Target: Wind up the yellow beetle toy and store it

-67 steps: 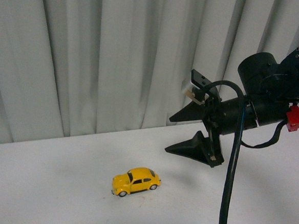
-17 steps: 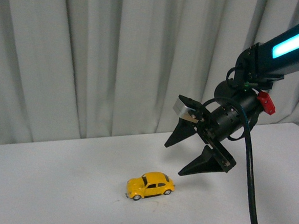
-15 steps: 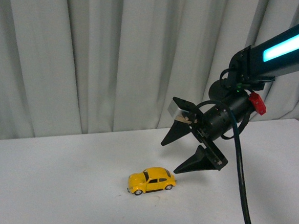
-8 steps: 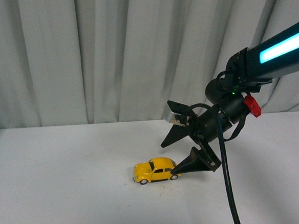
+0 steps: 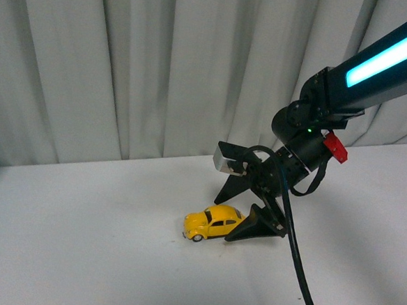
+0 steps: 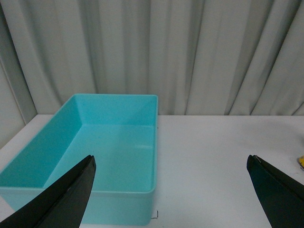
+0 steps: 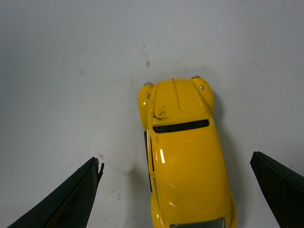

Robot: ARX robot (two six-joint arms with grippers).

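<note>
Front view: right hand (image 5: 222, 221) spread open, its fingers either side of the yellow beetle toy (image 5: 205, 224) on the table (image 5: 78, 248).

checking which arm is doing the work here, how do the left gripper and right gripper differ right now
The right gripper is low over the table with the yellow beetle toy between its open fingers; the left gripper has nothing between its fingers. The right gripper points down at the toy's roof, while the left gripper points level toward a teal bin and the curtain. Both are open wide, and neither grips anything.
</note>
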